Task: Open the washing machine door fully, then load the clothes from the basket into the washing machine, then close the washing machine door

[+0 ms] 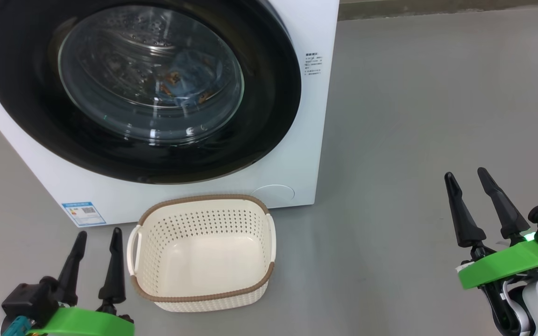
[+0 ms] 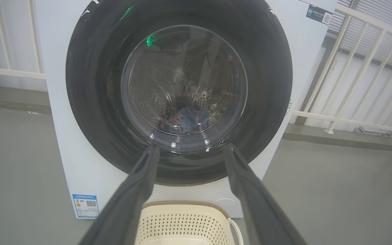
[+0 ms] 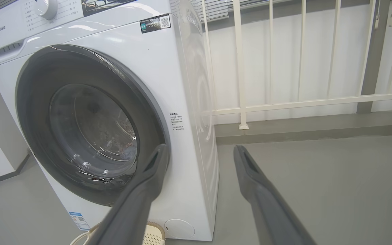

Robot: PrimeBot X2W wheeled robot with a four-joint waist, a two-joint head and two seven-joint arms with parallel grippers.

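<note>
Grey floor (image 1: 414,116), empty basket (image 1: 203,219); the clothes (image 1: 180,84) lie in the washing machine (image 1: 315,116) behind the shut washing machine door (image 1: 31,93) — closing looks done. Both left gripper (image 1: 100,232) and right gripper (image 1: 464,172) gape wide, empty — next, only retreat.

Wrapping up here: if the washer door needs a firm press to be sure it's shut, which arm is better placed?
Left. The left gripper sits open before the washing machine door, aimed squarely at it; the right gripper is off to its right, over floor.
</note>
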